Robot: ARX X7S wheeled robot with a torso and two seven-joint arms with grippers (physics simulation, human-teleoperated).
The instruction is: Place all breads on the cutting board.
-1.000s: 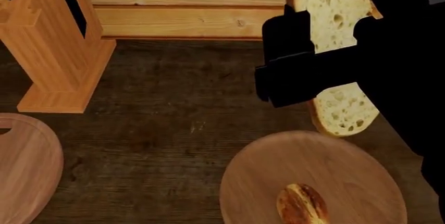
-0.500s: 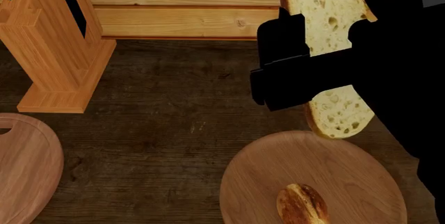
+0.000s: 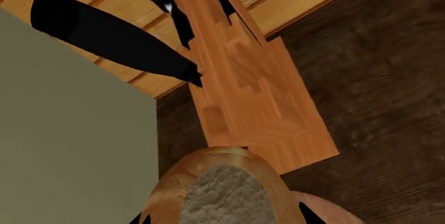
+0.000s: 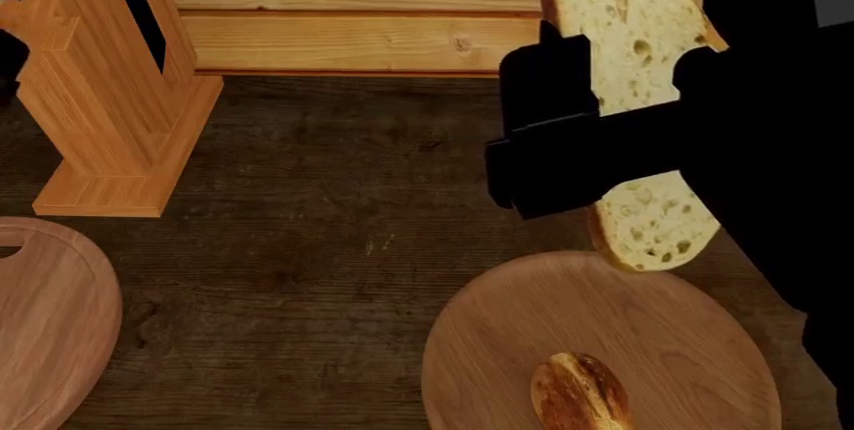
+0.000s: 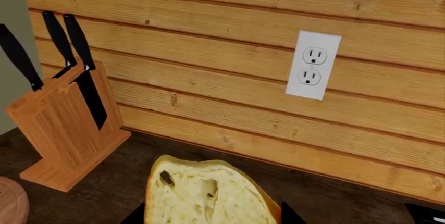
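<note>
the slice [image 4: 627, 45] is held upright, clamped in the right gripper [image 4: 601, 140] above the wooden dish [image 4: 667, 320]; the left gripper is hidden, its state undeterminable.

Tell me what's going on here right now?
The right gripper holds the bread slice in the air by the far rim of the brown dish. The roll lies in that dish. The cutting board, off to the left, has no bread on its visible part.
</note>
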